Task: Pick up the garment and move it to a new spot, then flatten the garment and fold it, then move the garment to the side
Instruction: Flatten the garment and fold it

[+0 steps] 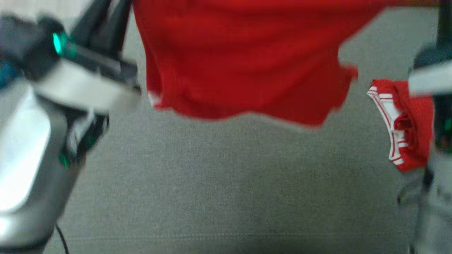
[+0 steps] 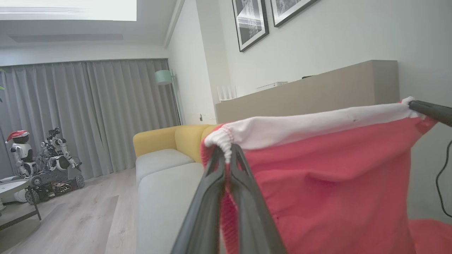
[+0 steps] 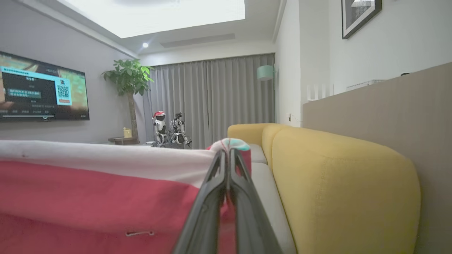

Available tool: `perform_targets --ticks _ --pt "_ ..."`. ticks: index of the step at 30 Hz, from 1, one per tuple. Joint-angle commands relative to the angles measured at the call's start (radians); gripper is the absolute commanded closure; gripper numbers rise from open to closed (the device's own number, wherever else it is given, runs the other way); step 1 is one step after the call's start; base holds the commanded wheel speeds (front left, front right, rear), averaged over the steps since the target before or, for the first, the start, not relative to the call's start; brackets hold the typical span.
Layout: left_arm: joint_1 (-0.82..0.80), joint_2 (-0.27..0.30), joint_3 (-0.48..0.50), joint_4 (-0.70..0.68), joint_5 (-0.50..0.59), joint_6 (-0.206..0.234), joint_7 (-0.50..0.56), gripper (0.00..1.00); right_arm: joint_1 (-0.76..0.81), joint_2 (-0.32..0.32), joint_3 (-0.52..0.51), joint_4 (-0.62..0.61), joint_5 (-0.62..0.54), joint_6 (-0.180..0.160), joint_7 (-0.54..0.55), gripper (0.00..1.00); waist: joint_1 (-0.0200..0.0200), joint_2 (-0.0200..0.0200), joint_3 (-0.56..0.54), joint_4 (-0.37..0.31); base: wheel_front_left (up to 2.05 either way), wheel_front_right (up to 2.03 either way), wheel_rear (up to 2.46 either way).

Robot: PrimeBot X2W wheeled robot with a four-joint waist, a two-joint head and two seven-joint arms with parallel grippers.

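Note:
The garment is red with a white band along its top edge, and it hangs stretched between my two grippers above the grey seat. In the left wrist view my left gripper is shut on one end of the white band. The other arm's dark finger pinches the far end. In the right wrist view my right gripper is shut on its corner of the band, and the red cloth runs off to the left. The garment's lower hem hangs free and blurred in the head view.
The grey sofa seat lies below. A bunched red cloth with white stripes rests on it at the right, beside my right arm. My left forearm takes up the left. Yellow backrest cushions stand close by.

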State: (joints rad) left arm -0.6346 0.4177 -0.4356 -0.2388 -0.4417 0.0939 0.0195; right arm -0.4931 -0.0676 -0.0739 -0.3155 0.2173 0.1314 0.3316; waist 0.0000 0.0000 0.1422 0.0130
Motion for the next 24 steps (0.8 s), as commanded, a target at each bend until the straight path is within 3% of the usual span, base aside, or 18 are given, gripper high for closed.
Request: perform_targets --ticks 1,8,13,17,24 --pt "-0.131 0.011 0.059 0.046 -0.013 -0.021 -0.018 1.0 -0.135 0.009 0.024 0.048 0.015 -0.001 -0.019 1.0 0.0 0.0 0.054 -0.002 0.0 0.0 0.0" --pt "-0.476 -0.091 0.041 0.516 -0.008 -0.131 -0.153 1.0 -0.559 0.013 0.045 0.527 0.041 -0.001 -0.186 1.0 0.0 0.0 0.149 0.001 0.0 0.0 0.0" --pt "-0.641 -0.154 0.005 0.858 0.031 -0.174 -0.252 1.0 -0.735 0.016 0.111 0.883 0.07 -0.001 -0.354 1.0 0.0 0.0 0.166 -0.013 0.0 0.0 0.0" --pt "-0.664 -0.211 -0.002 1.029 0.019 -0.2 -0.278 1.0 -0.783 0.017 0.23 1.091 0.135 -0.001 -0.446 1.0 0.0 0.0 0.193 -0.016 0.0 0.0 0.0" --pt "-0.553 -0.257 0.037 1.164 -0.028 -0.217 -0.281 1.0 -0.731 0.017 0.357 1.312 0.218 -0.001 -0.459 1.0 0.0 0.0 0.232 -0.018 0.0 0.0 0.0"
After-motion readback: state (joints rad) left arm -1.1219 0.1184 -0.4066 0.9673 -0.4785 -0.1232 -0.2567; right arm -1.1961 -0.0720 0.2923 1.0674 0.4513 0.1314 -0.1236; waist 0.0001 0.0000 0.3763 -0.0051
